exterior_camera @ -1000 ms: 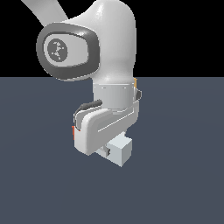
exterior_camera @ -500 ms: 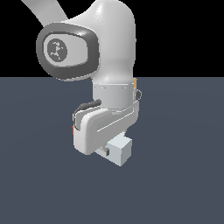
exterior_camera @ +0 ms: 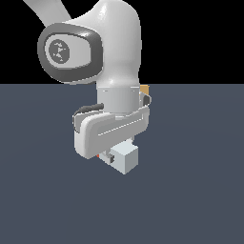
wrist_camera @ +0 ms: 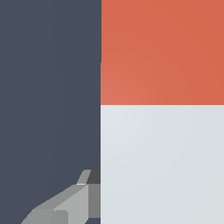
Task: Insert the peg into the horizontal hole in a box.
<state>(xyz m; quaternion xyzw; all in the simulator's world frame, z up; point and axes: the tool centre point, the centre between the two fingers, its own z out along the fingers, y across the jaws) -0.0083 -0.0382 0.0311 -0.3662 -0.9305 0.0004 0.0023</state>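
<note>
Change: my arm, with the peg, has shifted left and slightly up since a second ago; it still (exterior_camera: 114, 62) hangs low.
Gripper: my gripper (wrist_camera: 65, 208) shows one grey finger beside the peg (wrist_camera: 162, 109); I cannot tell its opening or whether it grips.
Peg: fills the right part of the wrist view, red-orange half meeting pale grey half.
Box: a tan sliver (exterior_camera: 144, 90) behind my wrist.
Surface: flat dark slate-blue floor (exterior_camera: 200, 190).
Room: black backdrop.
</note>
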